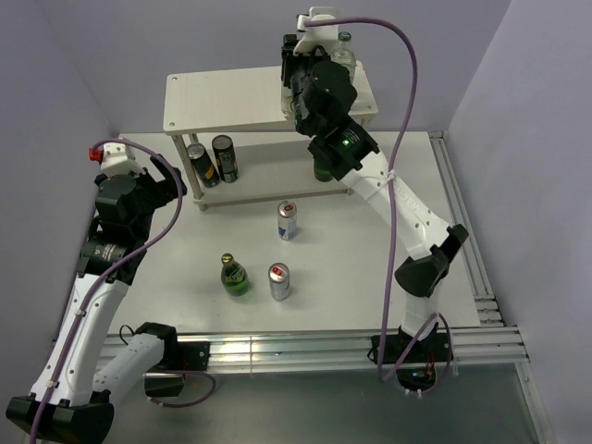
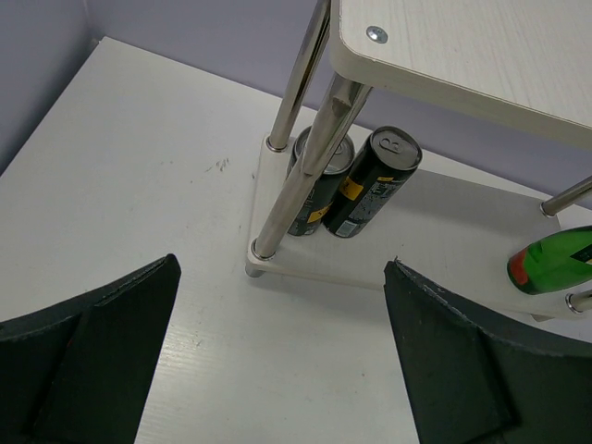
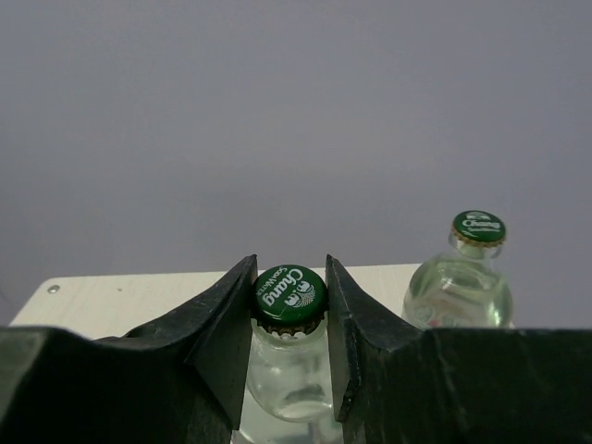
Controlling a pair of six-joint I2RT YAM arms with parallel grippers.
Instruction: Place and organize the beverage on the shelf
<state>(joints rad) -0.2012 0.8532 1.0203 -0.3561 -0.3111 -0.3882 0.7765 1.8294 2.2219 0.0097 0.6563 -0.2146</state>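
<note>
R gripper (image 3: 289, 305) clamped on neck of clear green-capped bottle (image 3: 289, 375), upright at shelf (image 1: 231, 92) top tier beside its twin (image 3: 460, 287), prob. grouping like w/ like. L gripper (image 2: 282, 305) gapes empty near shelf's left end. Silver-blue cans (image 1: 288, 220) & green bottle (image 1: 234, 275) stand in front of shelf.

The white table (image 1: 176, 268) carries the shelf (image 1: 222, 92), a silver can (image 1: 288, 220), a second can (image 1: 278, 281) and a green bottle (image 1: 234, 275).

Even, soft overhead light; faint shadows on the white bench (image 1: 351, 277). Frames are sharp, though the near fingers (image 2: 102, 356) blur slightly.
</note>
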